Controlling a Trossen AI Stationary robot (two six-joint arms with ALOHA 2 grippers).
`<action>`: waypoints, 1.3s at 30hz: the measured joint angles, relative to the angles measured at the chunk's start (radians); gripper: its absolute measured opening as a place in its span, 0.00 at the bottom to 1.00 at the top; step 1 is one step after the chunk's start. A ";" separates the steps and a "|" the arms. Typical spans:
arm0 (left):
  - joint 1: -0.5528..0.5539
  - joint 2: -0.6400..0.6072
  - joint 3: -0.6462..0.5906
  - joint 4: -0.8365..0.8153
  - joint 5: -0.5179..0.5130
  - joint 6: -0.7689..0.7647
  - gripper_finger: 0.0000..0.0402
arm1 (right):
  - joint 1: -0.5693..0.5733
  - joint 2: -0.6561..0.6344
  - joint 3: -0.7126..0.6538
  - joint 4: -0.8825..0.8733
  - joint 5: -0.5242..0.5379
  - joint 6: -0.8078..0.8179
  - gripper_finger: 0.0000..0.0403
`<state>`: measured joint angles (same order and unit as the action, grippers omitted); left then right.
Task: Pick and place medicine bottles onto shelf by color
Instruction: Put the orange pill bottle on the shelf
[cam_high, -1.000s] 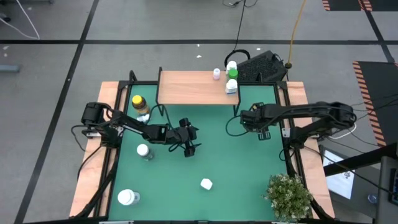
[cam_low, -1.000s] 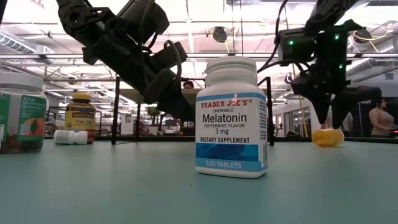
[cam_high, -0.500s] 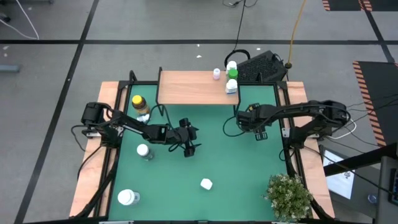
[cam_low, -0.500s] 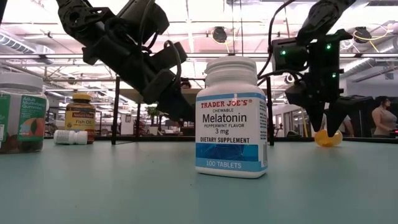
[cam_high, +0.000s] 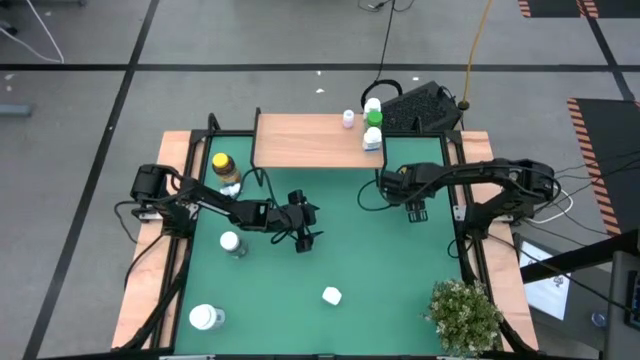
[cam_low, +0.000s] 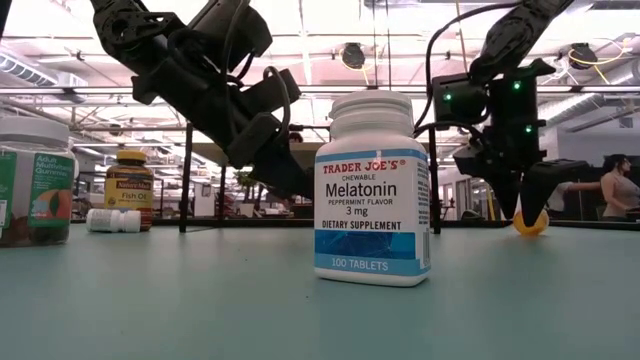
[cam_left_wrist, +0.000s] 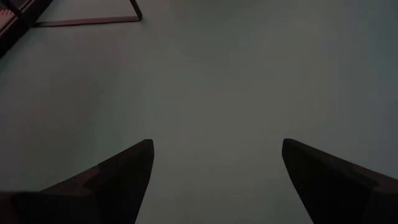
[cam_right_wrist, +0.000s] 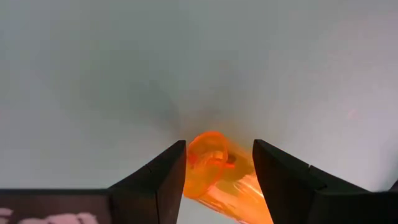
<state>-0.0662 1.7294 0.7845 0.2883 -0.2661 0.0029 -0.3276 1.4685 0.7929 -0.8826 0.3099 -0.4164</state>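
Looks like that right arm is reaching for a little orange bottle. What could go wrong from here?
The right gripper is lowering its open fingers around the orange bottle lying on the table, so it might slip or roll away. The shelf's right end is already crowded with bottles; setting this one down nearby could knock them over.

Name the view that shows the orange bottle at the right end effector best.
The right wrist view: the orange bottle fills the gap between the right end effector's fingers. The low view shows only a small orange part below those fingers. The high view hides it under the arm; the left wrist view misses it.
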 joint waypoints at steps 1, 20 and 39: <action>0.000 0.000 0.000 0.000 0.000 0.000 0.89 | -0.003 0.000 0.000 0.000 0.000 0.000 0.45; 0.000 0.000 0.000 0.000 -0.001 -0.017 0.89 | -0.007 0.000 0.000 -0.004 -0.107 0.091 0.45; 0.000 0.000 0.000 0.001 -0.002 -0.019 0.89 | -0.005 0.000 0.000 -0.097 -0.264 0.213 0.45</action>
<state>-0.0662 1.7294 0.7845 0.2890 -0.2676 -0.0166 -0.3325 1.4681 0.7929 -0.9795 0.0456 -0.2038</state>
